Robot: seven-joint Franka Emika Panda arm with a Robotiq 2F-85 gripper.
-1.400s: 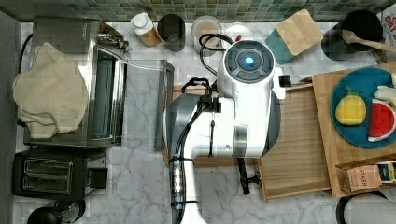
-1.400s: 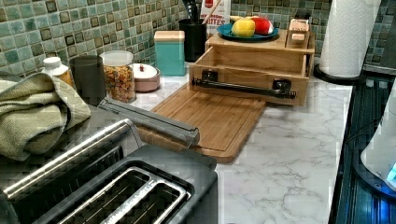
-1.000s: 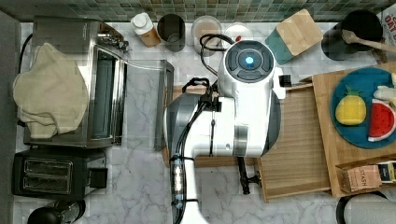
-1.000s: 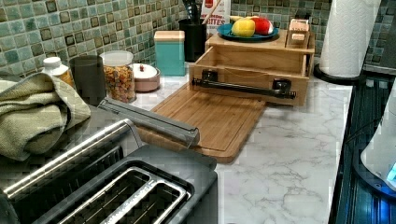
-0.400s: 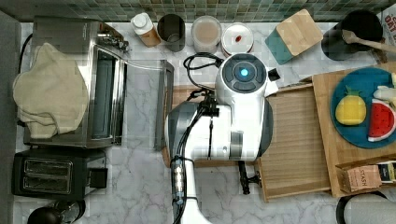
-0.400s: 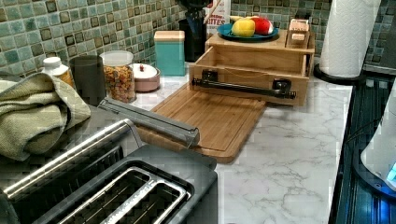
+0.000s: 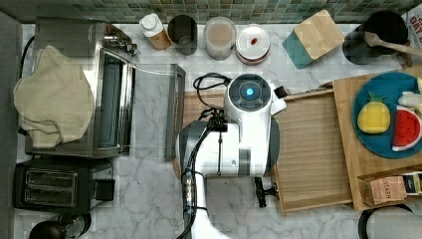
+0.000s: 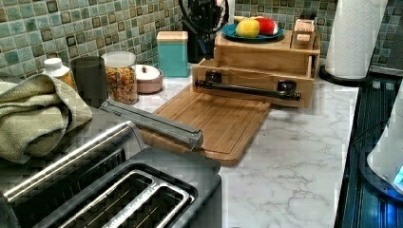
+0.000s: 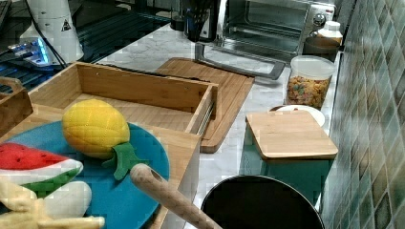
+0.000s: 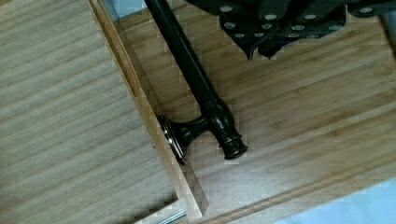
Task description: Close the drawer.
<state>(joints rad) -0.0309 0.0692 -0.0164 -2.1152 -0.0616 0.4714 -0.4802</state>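
Observation:
The drawer of light bamboo stands pulled out of its wooden box, reaching toward the top view's left. Its black bar handle runs along the front panel. In the right view the drawer holds nothing. My white arm hangs over the handle side and hides the gripper under it. The gripper hovers above the drawer's far corner in the left view. In the wrist view the handle lies just off the gripper, whose fingers are shut on nothing, over the cutting board.
A cutting board lies in front of the drawer. The toaster oven's glass door is folded open beside it. Jars and a teal canister line the tiled wall. A blue plate of toy fruit sits on the box.
My arm has moved toward the top view's bottom, along the drawer's handle side. The gripper has come into the left view above the drawer. The drawer has not moved.

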